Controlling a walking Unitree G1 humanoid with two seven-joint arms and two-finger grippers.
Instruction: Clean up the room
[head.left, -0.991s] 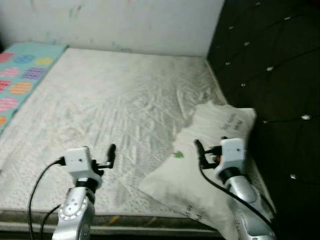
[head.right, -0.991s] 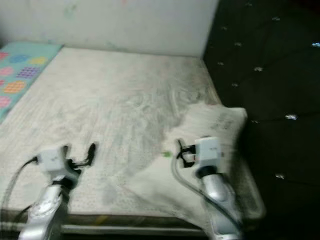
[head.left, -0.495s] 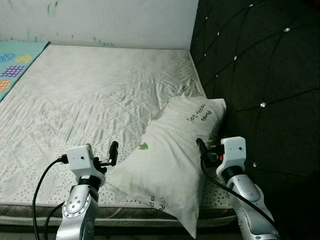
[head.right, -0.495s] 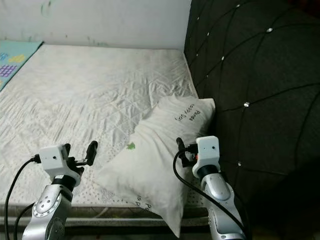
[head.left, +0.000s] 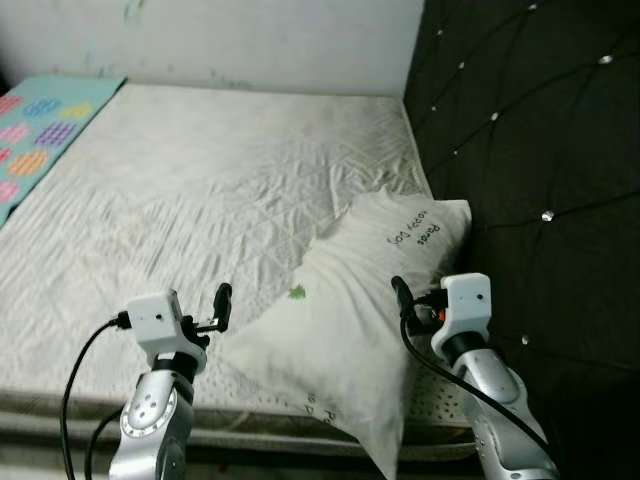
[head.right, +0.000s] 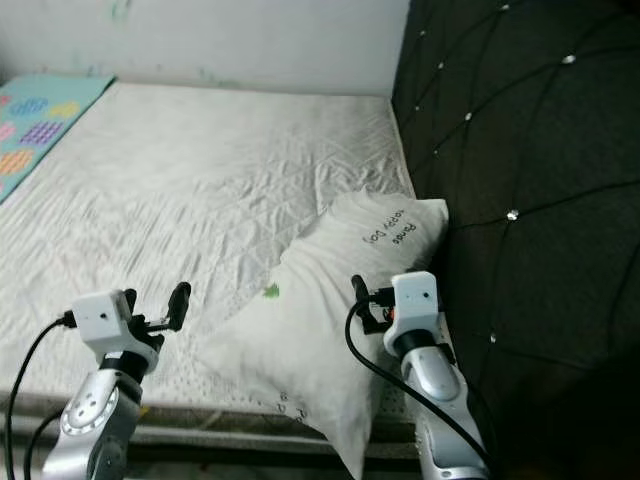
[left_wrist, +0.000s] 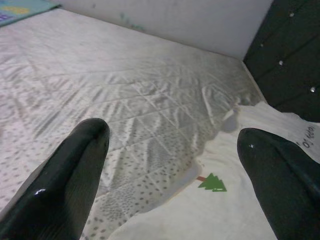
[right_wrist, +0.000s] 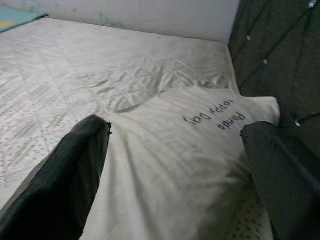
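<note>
Landmark: black button-tufted padded headboard (head.left: 530, 150)
Pillow: white rectangular fabric pillow with black lettering and a small green tree print (head.left: 350, 320); lies askew, one corner against the headboard, the opposite corner overhanging the edge of the pale quilted mattress (head.left: 200, 190)
Left gripper (left_wrist: 170, 165): jaws wide, empty, poised over the mattress beside the pillow, away from the headboard
Right gripper (right_wrist: 175, 170): jaws wide, empty, above the pillow, near the headboard
Progress: judged early; pillow not grasped, straightening against the headboard outstanding

Your camera swung left since half a second ago; pillow (head.left: 358, 320) and both hands hold the same relative spots.
</note>
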